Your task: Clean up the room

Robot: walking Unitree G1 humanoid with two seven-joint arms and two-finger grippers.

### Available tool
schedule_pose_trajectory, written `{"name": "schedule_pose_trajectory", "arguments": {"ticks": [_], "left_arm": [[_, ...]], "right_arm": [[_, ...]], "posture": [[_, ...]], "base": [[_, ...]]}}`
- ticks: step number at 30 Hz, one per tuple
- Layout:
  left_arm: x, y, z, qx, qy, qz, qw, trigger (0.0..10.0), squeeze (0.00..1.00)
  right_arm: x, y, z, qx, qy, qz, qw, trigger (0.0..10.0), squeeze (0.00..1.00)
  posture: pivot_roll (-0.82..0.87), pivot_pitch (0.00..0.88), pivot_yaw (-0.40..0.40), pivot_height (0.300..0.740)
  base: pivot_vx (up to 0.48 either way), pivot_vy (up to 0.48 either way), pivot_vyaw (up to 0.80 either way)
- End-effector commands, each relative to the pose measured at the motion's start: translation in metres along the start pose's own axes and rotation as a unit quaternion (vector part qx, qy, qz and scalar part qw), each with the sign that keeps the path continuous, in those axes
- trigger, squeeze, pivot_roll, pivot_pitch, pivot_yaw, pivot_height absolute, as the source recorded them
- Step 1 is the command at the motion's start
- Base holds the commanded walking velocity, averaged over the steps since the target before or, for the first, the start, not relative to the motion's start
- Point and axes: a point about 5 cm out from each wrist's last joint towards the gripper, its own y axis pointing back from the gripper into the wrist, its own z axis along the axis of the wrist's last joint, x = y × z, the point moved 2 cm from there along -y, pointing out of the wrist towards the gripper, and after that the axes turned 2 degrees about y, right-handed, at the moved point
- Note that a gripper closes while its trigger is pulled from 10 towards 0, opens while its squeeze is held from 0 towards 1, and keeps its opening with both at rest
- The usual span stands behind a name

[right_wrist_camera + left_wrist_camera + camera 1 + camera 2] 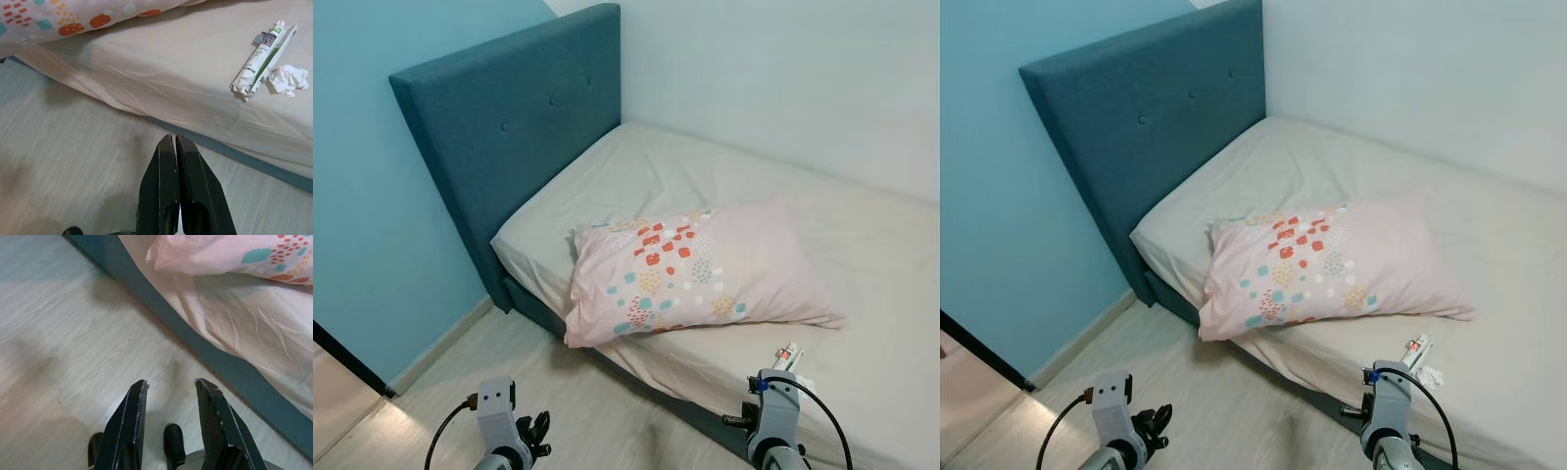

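Observation:
A pink pillow (695,274) with coloured spots lies askew across the beige bed sheet (783,196). Near the bed's front edge lie a rolled tube (261,58) and a crumpled white tissue (290,80), the tube also seen as a small object (788,355) by my right wrist. My left gripper (168,386) is open, high over the wooden floor beside the bed. My right gripper (174,139) is shut with nothing in it, hanging over the floor just short of the mattress edge.
A teal upholstered headboard (509,127) stands against the blue wall (372,196); a white wall runs behind the bed. The teal bed base (161,308) borders light wooden floor (558,382). A dark door edge (347,357) is at far left.

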Motion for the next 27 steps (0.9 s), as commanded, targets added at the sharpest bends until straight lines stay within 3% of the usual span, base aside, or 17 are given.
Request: {"name": "schedule_pose_trajectory", "arguments": {"ticks": [1,27], "left_arm": [[0.004,0.0019,-0.0044,0.013,0.001,0.008,1.0,10.0,0.0],[0.0041,0.002,-0.0045,0.012,0.006,0.01,1.0,10.0,0.0]], "right_arm": [[-0.0009,0.0014,-0.0054,0.011,-0.008,-0.004,1.0,10.0,0.0],[-0.0015,0.0012,-0.005,0.012,-0.01,-0.005,1.0,10.0,0.0]], "posture": [[-0.17,0.069,0.021,0.74],[-0.17,0.075,0.02,0.74]], "base": [[0.0,0.0,0.0],[0.0,0.0,0.0]]}}
